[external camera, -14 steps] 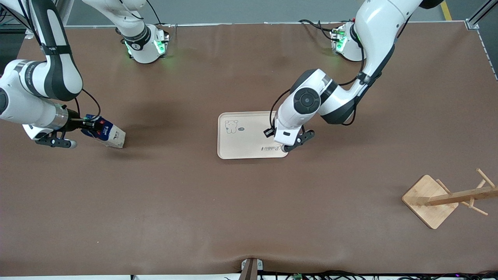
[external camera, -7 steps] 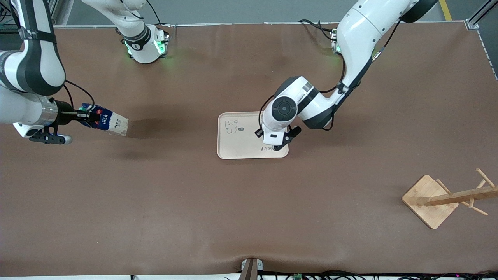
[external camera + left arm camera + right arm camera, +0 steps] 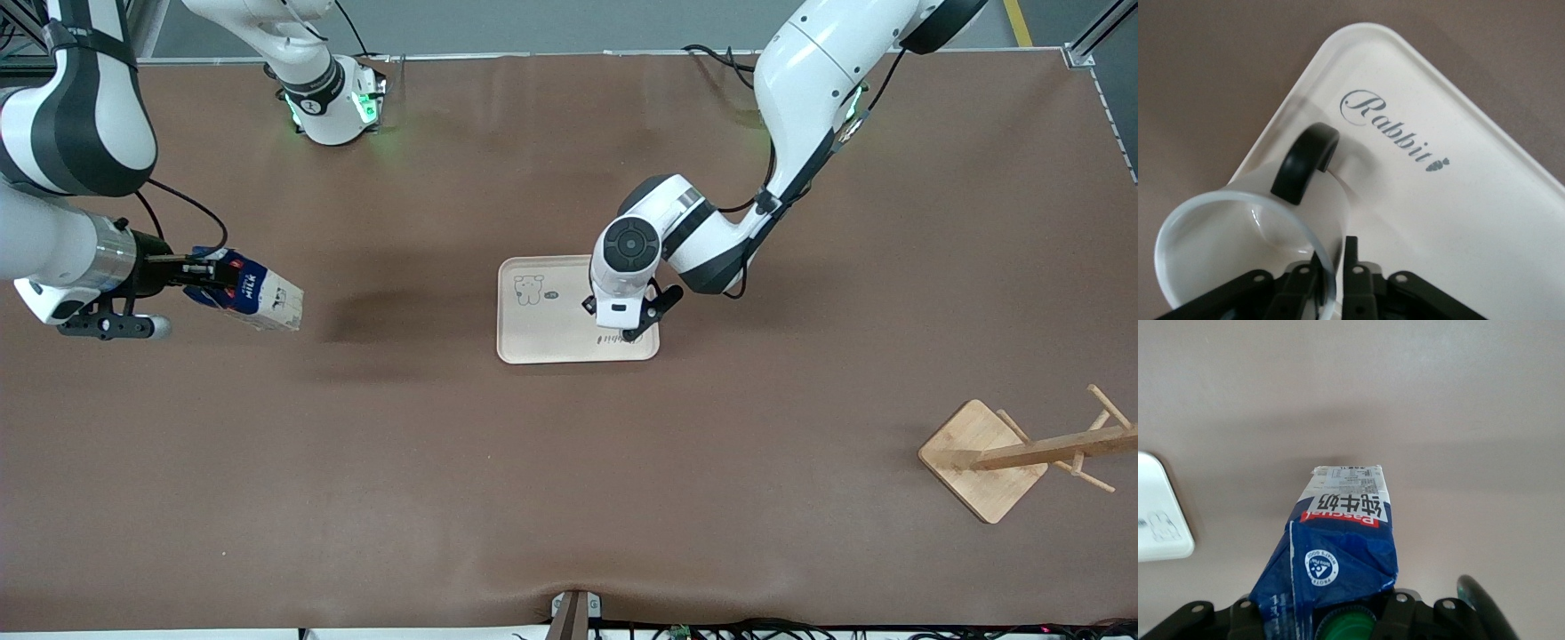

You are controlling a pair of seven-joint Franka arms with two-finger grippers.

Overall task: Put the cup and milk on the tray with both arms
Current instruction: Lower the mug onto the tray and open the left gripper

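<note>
I read "Rabbit" in script on the tray (image 3: 1485, 220). My left gripper (image 3: 1331, 267) pinches the rim of the cup (image 3: 1245, 233), which sits on the tray's corner. My right gripper (image 3: 191, 271) clamps the milk (image 3: 258, 300), lettered "MILK", above the table (image 3: 569, 480) at the right arm's end.

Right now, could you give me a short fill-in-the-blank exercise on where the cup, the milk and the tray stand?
1. The left gripper pinches the rim of the white ____ with a black handle.
2. The cup sits over the corner of the ____ that carries the word Rabbit.
3. The right gripper carries the blue ____ above the bare table, toward the right arm's end.
4. The wooden rack holds ____ cups.

Missing words: cup; tray; milk; no
</note>
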